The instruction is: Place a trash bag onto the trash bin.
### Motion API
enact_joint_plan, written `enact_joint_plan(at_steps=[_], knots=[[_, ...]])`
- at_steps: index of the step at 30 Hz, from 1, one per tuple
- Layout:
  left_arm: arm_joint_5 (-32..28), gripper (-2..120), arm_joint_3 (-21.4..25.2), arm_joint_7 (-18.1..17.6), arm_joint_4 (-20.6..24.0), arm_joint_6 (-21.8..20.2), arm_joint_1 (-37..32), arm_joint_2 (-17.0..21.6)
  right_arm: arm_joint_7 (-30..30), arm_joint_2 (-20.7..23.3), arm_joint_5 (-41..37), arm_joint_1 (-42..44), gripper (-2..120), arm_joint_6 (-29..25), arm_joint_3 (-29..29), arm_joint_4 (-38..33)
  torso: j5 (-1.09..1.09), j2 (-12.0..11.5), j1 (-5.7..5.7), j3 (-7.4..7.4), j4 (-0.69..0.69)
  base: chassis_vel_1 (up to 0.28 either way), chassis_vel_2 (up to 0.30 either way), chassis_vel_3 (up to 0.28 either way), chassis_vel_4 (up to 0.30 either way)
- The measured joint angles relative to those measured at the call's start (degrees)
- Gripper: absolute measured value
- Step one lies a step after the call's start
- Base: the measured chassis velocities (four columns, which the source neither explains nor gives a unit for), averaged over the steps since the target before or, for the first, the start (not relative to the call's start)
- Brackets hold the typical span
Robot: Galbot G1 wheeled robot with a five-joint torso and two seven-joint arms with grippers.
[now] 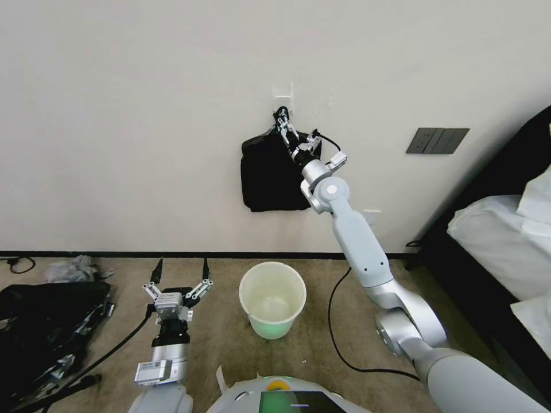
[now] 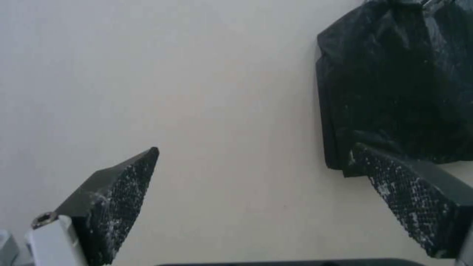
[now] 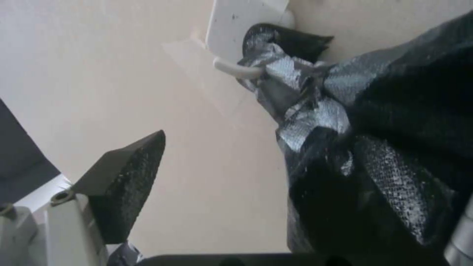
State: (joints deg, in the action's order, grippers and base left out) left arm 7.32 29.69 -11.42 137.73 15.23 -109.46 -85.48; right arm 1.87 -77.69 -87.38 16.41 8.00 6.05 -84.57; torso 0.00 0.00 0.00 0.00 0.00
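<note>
Right gripper at the hanging bags, left arm waiting low

You see the right gripper [image 1: 285,131] open and holding nothing, one finger against the bundle of black bags [image 1: 270,175] just below its wall hook [image 3: 236,70]; the trash bin [image 1: 272,298] stands directly under, beside the open, empty left gripper [image 1: 181,272].

Probably a bedroom: carpeted floor [image 1: 321,344], white-sheeted bed [image 1: 505,241], grey wall switches [image 1: 437,140].

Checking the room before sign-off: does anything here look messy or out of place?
Yes: a crumpled black plastic heap with silvery scraps sprawls over the carpet at left, grey wadding by the wall behind it.
</note>
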Motion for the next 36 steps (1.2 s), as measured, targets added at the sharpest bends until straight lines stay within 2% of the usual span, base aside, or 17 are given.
enact_joint_plan(at_steps=[6,11,15,17,19,20,23,28,30,36], knots=[[0.0,100,0.0,0.0,0.0,0.0,0.0,0.0,-0.1,0.0,0.0,-0.5,93,0.0,0.1,0.5,0.00,0.0,0.00,0.00,0.00,0.000,0.000,0.000,0.000],[0.1,100,0.0,0.0,0.1,0.0,-0.1,0.0,-0.1,-0.1,-0.1,-1.0,87,-0.1,0.1,1.2,0.00,0.0,0.00,0.00,0.00,0.000,0.000,0.000,0.000],[0.1,100,0.0,0.0,0.1,0.0,-0.1,0.0,-0.2,-0.3,0.0,-1.1,75,-0.1,0.1,1.6,0.00,0.0,0.00,0.00,0.00,0.000,0.000,0.000,0.000],[0.1,100,0.0,0.0,0.1,0.0,-0.1,0.0,-0.2,-0.3,0.0,-1.1,73,-0.1,0.1,1.6,0.00,0.0,0.00,0.00,0.00,0.000,0.000,0.000,0.000],[0.1,100,0.1,0.0,0.1,0.0,-0.2,0.0,-0.2,-0.4,0.0,-1.1,63,-0.1,0.0,1.6,0.00,0.0,0.00,0.00,0.00,0.000,0.000,0.000,0.000],[0.1,100,0.1,0.0,0.1,0.0,-0.2,0.0,-0.2,-0.4,0.0,-1.1,63,-0.1,0.0,1.6,0.00,0.0,0.00,0.00,0.00,0.000,0.000,0.000,0.000],[0.1,100,0.1,0.0,0.2,0.0,-0.2,0.0,-0.2,-0.4,-0.1,-1.1,48,-0.2,-0.1,1.6,0.00,0.0,0.00,0.00,0.00,0.000,0.000,0.000,0.000],[0.1,100,0.1,0.0,0.2,0.0,-0.1,0.1,-0.3,-0.2,-0.1,-1.1,43,-0.3,-0.2,1.8,0.00,0.0,0.00,0.00,0.00,0.000,0.000,0.000,0.000],[0.1,100,0.2,0.0,0.3,-0.1,0.0,0.2,-0.3,-0.1,-0.2,-1.1,35,-0.3,-0.1,2.0,0.00,0.0,0.00,0.00,0.00,0.000,0.000,0.000,0.000],[0.1,100,0.1,0.1,0.7,-0.2,-0.2,0.1,-0.3,-0.1,-0.3,-1.2,22,-0.4,-0.1,2.2,0.00,0.0,0.00,0.00,0.00,0.000,0.000,0.000,0.000]])
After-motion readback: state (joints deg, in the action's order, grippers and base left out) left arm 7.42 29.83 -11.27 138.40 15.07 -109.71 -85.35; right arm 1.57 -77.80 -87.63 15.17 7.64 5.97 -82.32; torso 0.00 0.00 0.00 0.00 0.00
